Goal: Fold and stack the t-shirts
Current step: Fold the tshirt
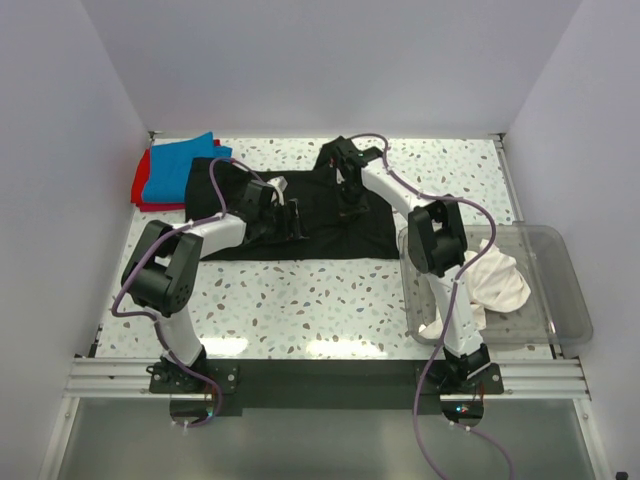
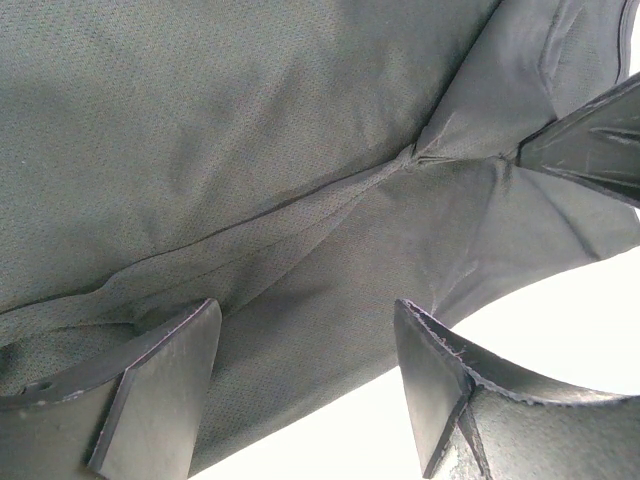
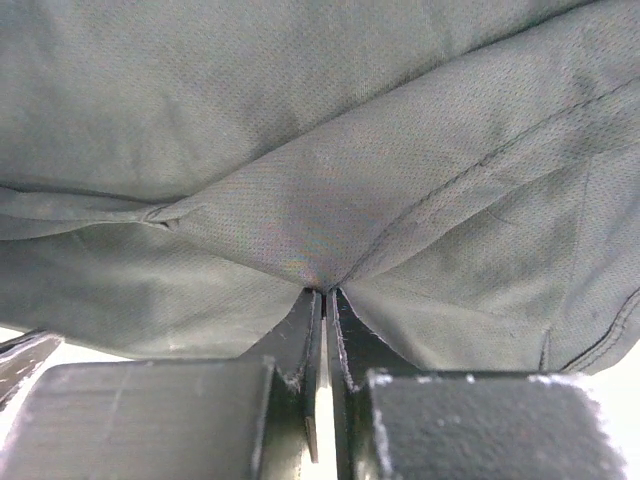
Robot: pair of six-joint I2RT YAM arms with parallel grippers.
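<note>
Two end effectors work over the black t-shirt point(image 1: 310, 235), which lies spread in the middle of the surface point(image 1: 300, 300). Your right end effector point(image 3: 322, 298) is clamped on a small pinch of black cloth. Your left end effector point(image 2: 300, 365) has its jaws wide, holding nothing, with cloth beneath it.

Risk: lift on the right alone and that thin pinch may slip, or the shirt may drag and bunch lopsided. Closing the left through both layers would likely spoil the fold.
</note>
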